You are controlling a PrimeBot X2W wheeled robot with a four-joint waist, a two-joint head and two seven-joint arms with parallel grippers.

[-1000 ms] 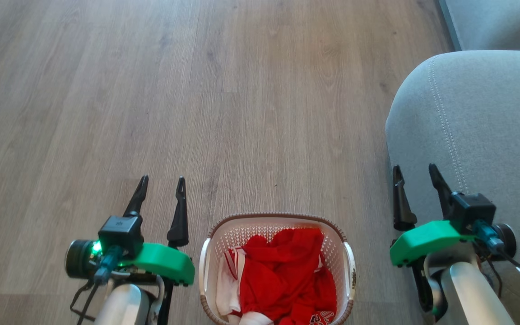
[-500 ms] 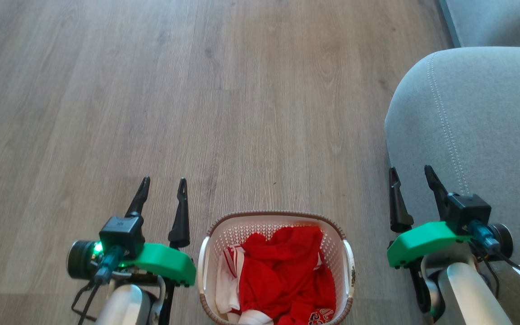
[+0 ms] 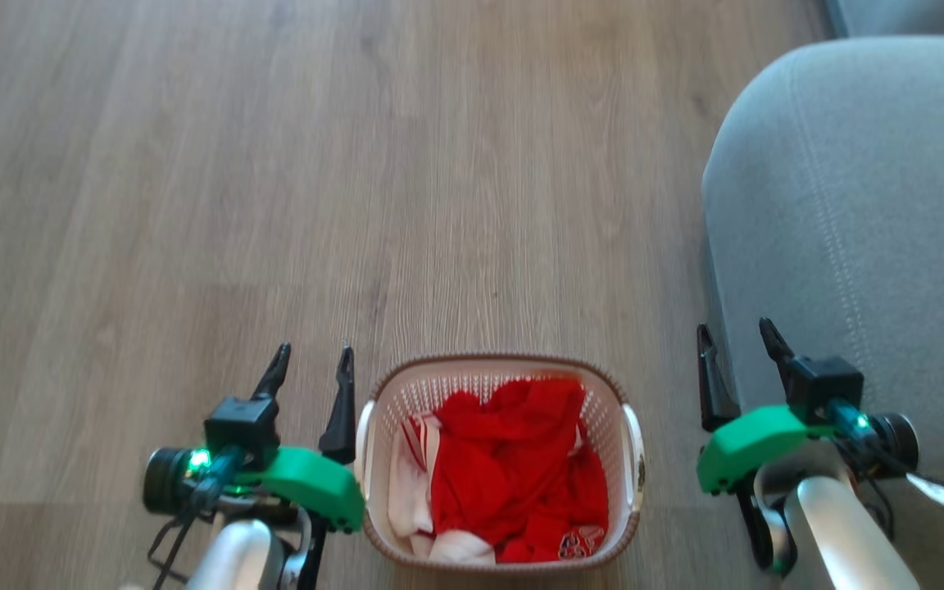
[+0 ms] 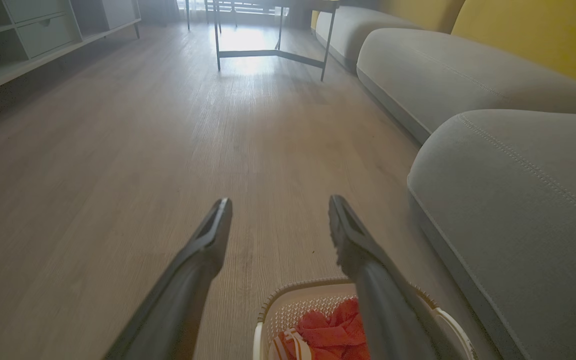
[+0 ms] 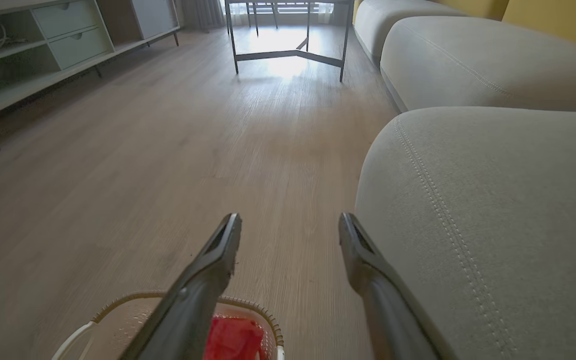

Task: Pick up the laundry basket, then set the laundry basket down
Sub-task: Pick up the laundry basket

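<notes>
The small white perforated plastic laundry basket with a brown woven-look rim (image 3: 488,359), filled with red and white clothes (image 3: 521,467), is seen standing on the grey-brown wood-plank floor (image 3: 193,205), near the floor's right edge, where a grey fabric sofa (image 3: 849,205) stands. It is flanked by the left gripper (image 3: 313,360), just beside its left handle, and the right gripper (image 3: 734,332). Both are held with fingers apart, and nothing is clasped.

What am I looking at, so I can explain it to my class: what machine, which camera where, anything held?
This is a wheeled robot with two arms. One picture looks down from its head camera: the left gripper and right gripper, each two dark fingers, stand either side of a basket on the wood floor. The basket holds red and white clothes. A grey sofa stands at the right. The other two pictures come from wrist cameras, each looking along that arm's fingers. Both grippers are open and hold nothing; the basket is not yet lifted.
</notes>
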